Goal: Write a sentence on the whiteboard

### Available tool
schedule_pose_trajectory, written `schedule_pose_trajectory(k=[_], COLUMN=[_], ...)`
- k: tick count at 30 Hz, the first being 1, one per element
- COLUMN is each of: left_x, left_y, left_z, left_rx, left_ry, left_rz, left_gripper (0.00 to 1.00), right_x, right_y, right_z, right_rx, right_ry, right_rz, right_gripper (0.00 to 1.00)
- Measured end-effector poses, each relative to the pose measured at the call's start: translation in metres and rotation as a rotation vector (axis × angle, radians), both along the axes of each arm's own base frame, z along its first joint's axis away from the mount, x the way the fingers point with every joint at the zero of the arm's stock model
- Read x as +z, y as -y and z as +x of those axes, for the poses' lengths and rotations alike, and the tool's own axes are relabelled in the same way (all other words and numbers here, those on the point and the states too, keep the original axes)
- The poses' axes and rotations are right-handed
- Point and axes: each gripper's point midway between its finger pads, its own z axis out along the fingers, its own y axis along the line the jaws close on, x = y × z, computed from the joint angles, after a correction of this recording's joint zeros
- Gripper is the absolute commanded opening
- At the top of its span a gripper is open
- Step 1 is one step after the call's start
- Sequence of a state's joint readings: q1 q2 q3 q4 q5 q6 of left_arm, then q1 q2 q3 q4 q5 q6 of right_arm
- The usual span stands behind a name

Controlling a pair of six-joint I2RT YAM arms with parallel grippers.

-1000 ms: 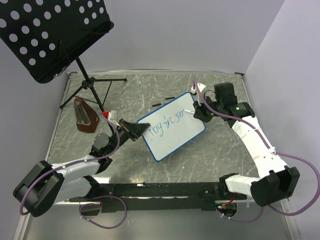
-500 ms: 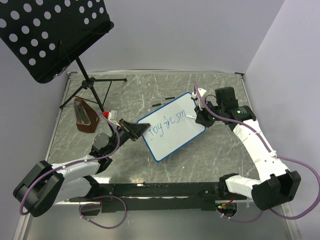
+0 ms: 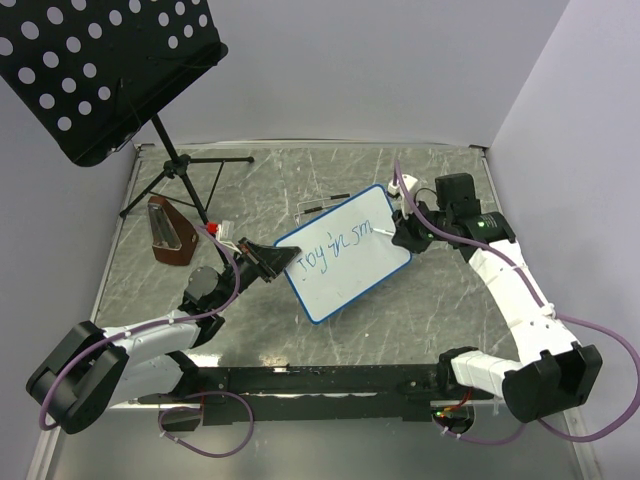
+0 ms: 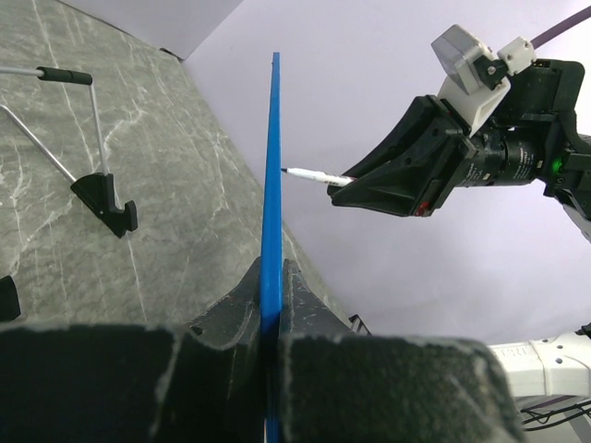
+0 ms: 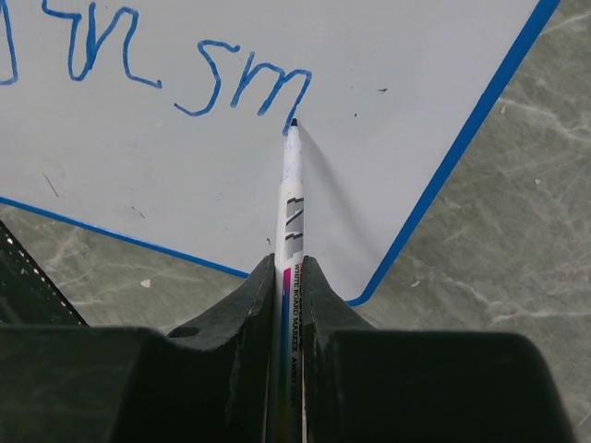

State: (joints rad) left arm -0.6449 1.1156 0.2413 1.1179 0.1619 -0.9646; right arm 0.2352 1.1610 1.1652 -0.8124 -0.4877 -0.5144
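The grey veined table (image 3: 440,300) fills most of the top view. At its far left stands a black perforated music stand (image 3: 100,70), whose desk is cut off by the top and left edges of the frame while its tripod legs splay on the tabletop. The whiteboard (image 3: 345,270) sits near the middle of the table, turned at an angle, with its blue frame running corner to corner between the two arms. The left gripper (image 3: 268,262) is closed on the board's left edge. In the left wrist view the board appears only edge-on, as a thin blue line (image 4: 272,185) pinched between the two dark fingers (image 4: 235,305), so its face is hidden from that camera. The right gripper (image 3: 400,232) is at the board's right end, its jaws pressed together around a white marker (image 5: 290,203) whose printed label is partly covered by the fingers. A brown wedge-shaped object (image 3: 168,235) lies near the stand's legs, well apart from the board, and what it is cannot be made out. A thin dark item (image 3: 318,208) just beyond the board's far edge is too small to identify. The sentence (image 3: 335,243) reads roughly "Toy in sm" in blue. In the right wrist view its first word is cut off by the frame, and the marker tip meets the board at the foot of the last stroke of the "m".
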Motion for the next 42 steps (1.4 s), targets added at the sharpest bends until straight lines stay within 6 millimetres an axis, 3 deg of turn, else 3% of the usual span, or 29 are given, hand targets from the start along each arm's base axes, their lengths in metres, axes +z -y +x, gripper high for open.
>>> schedule_pose_trajectory(k=[10, 29, 42], left_x=[0.000, -0.001, -0.003], left_y=[0.000, -0.001, -0.001], left_z=[0.000, 0.000, 0.000], left_rx=[0.000, 0.003, 0.004], left_ry=[0.000, -0.001, -0.005], left_rz=[0.000, 0.001, 0.004], left_gripper=[0.01, 0.01, 0.01], right_x=[0.018, 0.006, 0.005], right_y=[0.003, 0.002, -0.005], right_z=[0.015, 0.024, 0.020], right_rx=[-0.038, -0.042, 0.000], right_ry=[0.053, 0.016, -0.005], right_rz=[0.039, 0.037, 0.068], right_gripper=[0.00, 0.00, 0.00])
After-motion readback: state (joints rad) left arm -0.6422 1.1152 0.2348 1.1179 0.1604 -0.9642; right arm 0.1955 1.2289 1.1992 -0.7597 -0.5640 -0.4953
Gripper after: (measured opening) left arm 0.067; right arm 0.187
